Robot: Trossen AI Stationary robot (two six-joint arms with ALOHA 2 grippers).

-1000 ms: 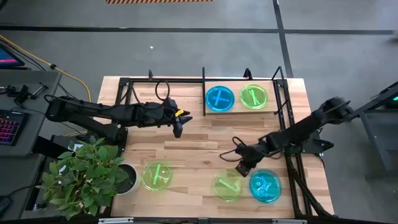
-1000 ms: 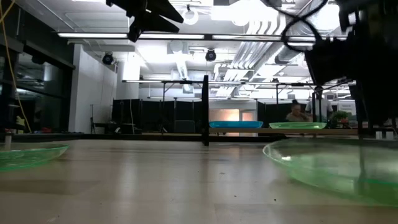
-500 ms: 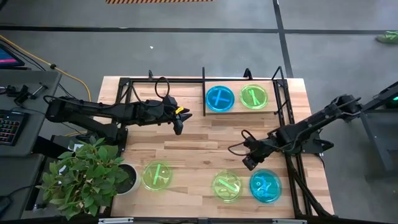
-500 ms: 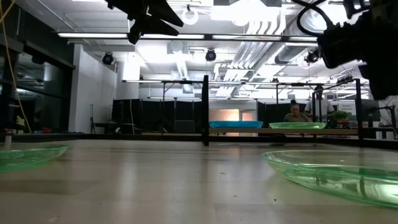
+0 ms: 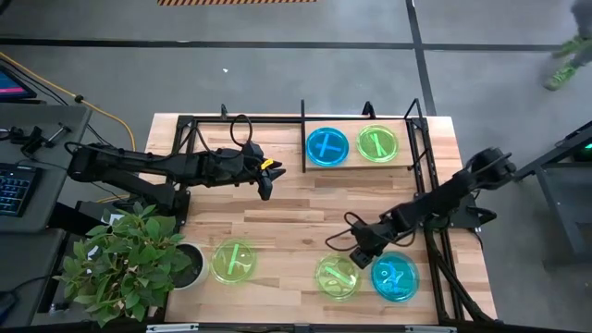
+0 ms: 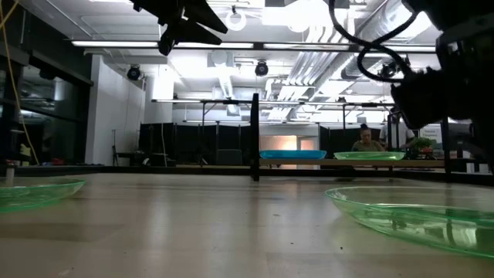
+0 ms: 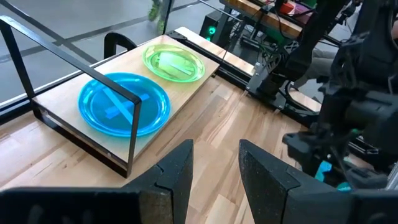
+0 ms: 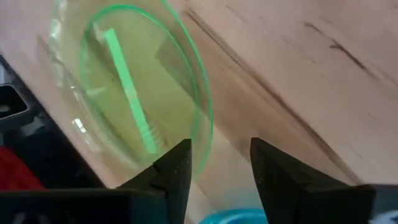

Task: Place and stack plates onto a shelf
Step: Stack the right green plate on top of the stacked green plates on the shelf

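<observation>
- The right gripper [image 5: 363,252] hangs above the table's near right part, just beside the rim of a lime-green plate [image 5: 338,276] and close to a cyan-blue plate [image 5: 395,277] that lies touching or nearly touching it.
- In the right wrist view its two fingers [image 8: 174,167] stand spread apart with nothing between them, and the green plate's rim [image 8: 202,99] lies just ahead of them.
- The step in hand looks like picking up this green plate. To do it well, the gripper should probably come down with one finger inside the rim and one outside, and close on the thin edge only.
- The plate is shallow and slick, so a pinch set too far out may well slip; a tilted lift could also nudge the blue neighbour.
- The left gripper [image 5: 265,190] waits over the left half of the table, to the left of the shelf [image 5: 303,118], fingers parted and empty.
- The shelf, a frame of thin black rods on a light board, stands along the far edge and already bears a blue plate [image 5: 326,146] and a green plate [image 5: 376,143] side by side.
- A third green plate [image 5: 233,260] lies near the front left, close to a potted plant [image 5: 129,259].
- Each plate is round, translucent and shallow, with a lighter stripe or cross mark across its middle.
</observation>
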